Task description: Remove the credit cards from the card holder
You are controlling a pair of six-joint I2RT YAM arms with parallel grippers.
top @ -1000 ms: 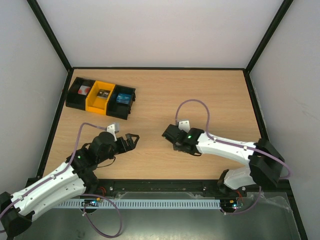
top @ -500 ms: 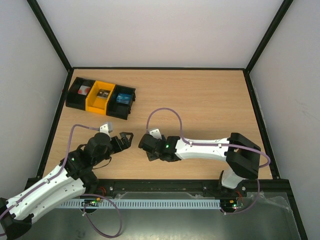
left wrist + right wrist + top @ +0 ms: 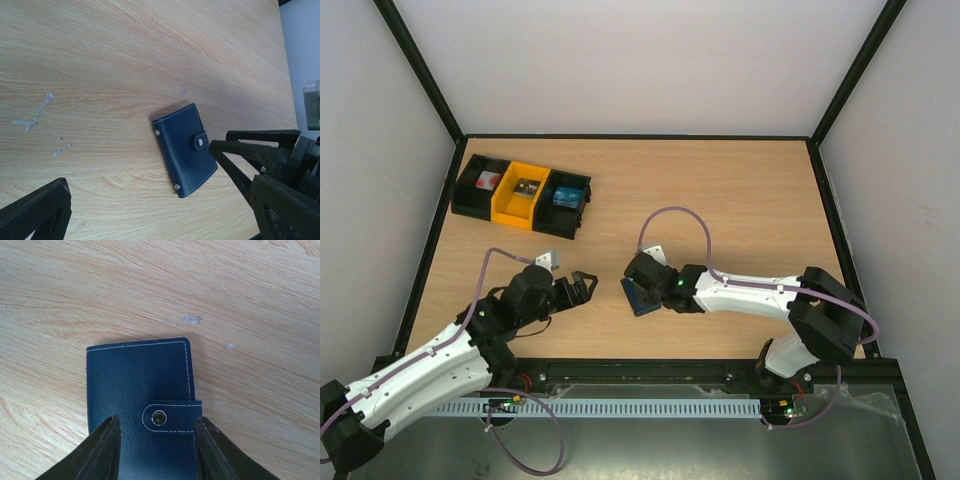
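The card holder is a small dark blue wallet lying flat and closed on the wooden table, its tab snapped shut. No credit cards show. My right gripper hovers over its near end with the jaws parted. In the right wrist view one fingertip lies over the cover and the other by the tab edge. My left gripper stands wide open just left of the holder, which the left wrist view shows ahead, nothing between its fingers.
A row of black and yellow bins holding small items stands at the back left of the table. Black frame rails edge the table on all sides. Scuff marks dot the wood near the left gripper.
The right gripper swung left across the table, then drew back a little; the blue holder now shows at its tip. The left gripper shifted slightly and stays open.
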